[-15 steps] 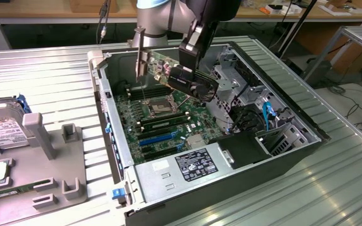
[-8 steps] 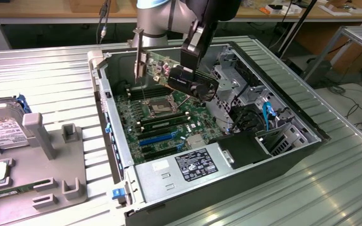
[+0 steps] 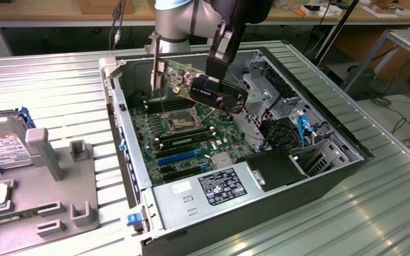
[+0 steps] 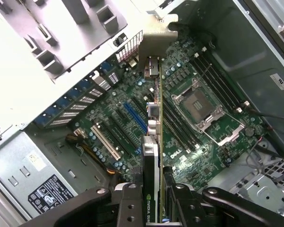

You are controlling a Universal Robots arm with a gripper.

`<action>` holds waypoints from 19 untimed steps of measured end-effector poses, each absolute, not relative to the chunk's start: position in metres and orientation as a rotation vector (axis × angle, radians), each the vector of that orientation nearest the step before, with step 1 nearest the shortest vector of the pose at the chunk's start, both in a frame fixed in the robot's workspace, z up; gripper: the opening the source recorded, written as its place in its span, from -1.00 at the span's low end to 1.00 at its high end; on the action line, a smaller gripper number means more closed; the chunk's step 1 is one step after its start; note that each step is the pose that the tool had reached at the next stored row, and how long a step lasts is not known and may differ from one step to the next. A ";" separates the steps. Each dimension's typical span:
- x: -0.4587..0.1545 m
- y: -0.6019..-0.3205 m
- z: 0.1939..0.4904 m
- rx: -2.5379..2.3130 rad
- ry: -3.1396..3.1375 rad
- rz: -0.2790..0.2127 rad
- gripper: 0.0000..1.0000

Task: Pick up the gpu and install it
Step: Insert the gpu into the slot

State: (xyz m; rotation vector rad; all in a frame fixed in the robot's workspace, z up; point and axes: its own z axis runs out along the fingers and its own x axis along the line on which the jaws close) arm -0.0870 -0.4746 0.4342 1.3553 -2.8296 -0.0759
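The gripper [image 3: 217, 68] was clamped tight on the gpu [image 3: 203, 88]. The card hung tilted above the motherboard [image 3: 219, 143], not touching it, its silver end toward the case [image 3: 123, 122] wall.

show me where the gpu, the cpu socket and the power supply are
gpu [image 3: 215, 93], exterior view, on its black cooler block
cpu socket [image 3: 176, 124], exterior view, middle of the socket
power supply [image 3: 223, 186], exterior view, on its label

From here the silver-grey metal arm [image 3: 176, 24] looks like a smooth round tube with a pale blue ring at its joint. The wrist beyond it is matte black, and the black angular claw [image 4: 154, 201] has round silver screw heads [image 4: 100, 191] on its fingers [image 4: 128, 208].
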 end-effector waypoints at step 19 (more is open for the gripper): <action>-0.087 -0.475 0.434 1.604 -2.692 -0.075 -0.47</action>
